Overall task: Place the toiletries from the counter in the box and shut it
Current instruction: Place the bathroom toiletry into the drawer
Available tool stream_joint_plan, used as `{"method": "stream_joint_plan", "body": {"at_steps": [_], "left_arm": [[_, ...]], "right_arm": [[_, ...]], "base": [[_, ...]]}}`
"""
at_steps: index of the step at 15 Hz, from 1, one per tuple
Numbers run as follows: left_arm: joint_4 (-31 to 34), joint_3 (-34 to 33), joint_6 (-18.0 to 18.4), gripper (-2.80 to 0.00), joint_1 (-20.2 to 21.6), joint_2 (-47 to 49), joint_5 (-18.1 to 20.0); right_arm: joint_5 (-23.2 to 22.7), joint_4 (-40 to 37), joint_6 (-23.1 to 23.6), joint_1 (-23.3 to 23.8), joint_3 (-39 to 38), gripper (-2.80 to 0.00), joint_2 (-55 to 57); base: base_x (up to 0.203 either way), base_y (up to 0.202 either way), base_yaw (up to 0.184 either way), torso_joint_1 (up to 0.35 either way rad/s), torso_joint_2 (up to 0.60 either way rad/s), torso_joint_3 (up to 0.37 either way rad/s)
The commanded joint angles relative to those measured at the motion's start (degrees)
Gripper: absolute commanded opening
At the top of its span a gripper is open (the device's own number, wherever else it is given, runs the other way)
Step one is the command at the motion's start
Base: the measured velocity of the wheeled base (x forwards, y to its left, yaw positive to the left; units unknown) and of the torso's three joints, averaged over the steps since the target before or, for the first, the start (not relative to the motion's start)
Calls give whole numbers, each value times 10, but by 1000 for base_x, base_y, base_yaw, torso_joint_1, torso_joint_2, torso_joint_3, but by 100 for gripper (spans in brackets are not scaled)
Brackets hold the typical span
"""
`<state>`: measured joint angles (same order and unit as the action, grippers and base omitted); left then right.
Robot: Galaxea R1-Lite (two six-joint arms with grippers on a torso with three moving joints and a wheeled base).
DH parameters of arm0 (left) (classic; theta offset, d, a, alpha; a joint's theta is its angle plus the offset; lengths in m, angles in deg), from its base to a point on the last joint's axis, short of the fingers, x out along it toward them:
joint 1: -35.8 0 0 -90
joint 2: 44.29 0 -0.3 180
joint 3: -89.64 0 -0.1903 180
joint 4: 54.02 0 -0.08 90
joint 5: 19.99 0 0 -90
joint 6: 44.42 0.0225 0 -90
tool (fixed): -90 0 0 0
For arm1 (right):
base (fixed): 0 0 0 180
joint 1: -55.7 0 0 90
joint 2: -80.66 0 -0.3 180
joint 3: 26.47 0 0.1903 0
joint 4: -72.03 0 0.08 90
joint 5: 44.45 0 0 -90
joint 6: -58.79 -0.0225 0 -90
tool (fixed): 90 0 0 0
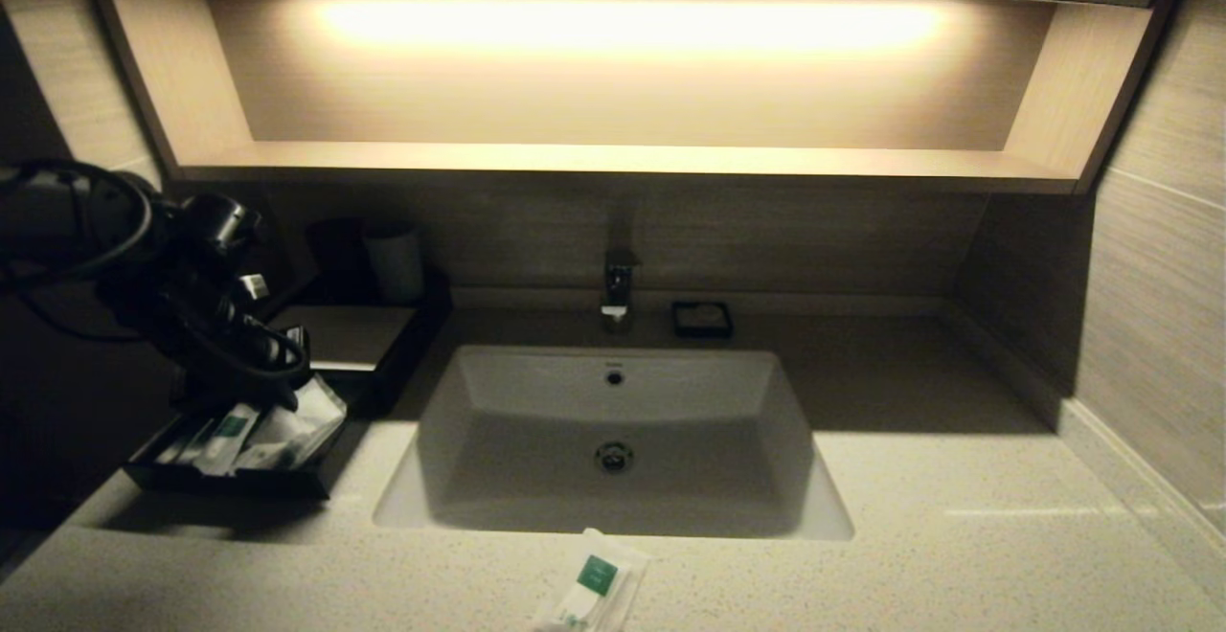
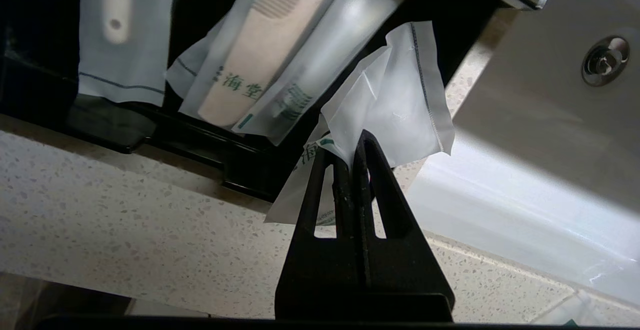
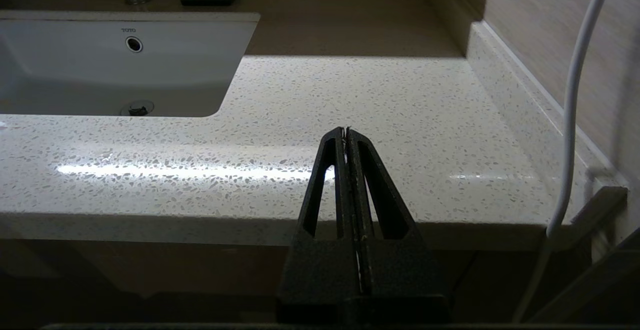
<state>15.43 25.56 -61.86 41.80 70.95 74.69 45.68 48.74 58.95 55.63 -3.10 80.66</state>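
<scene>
The black box (image 1: 354, 330) stands at the counter's (image 1: 958, 536) left, its drawer tray (image 1: 230, 486) pulled out towards me. Several white packets of toiletries lie in the tray, among them a comb packet (image 2: 260, 45) and a green-labelled one (image 2: 122, 30). My left gripper (image 2: 350, 142) hangs over the tray's corner by the sink, shut on a crumpled white packet (image 2: 400, 105); in the head view that gripper (image 1: 292, 378) is dark and partly hidden by the arm. Another green-labelled packet (image 1: 594, 589) lies at the counter's front edge. My right gripper (image 3: 346, 131) is shut and empty by the counter's front right edge.
The white sink (image 1: 613, 440) sits mid-counter with a faucet (image 1: 618, 282) and a small black soap dish (image 1: 701, 318) behind it. A cup (image 1: 393, 259) stands at the box's back. A white cable (image 3: 575, 95) hangs near the right wall.
</scene>
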Motion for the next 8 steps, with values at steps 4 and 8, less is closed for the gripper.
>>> {"method": "stream_joint_plan", "body": {"at_steps": [4, 8], "left_arm": [[4, 1, -11, -280, 17, 17, 0], [3, 1, -26, -280, 18, 32, -1]], "right_arm": [[0, 0, 0, 0, -1, -280, 0], [0, 0, 0, 0, -1, -280, 0]], "base": [[0, 0, 0, 0, 0, 0], [0, 0, 0, 0, 0, 0]]}}
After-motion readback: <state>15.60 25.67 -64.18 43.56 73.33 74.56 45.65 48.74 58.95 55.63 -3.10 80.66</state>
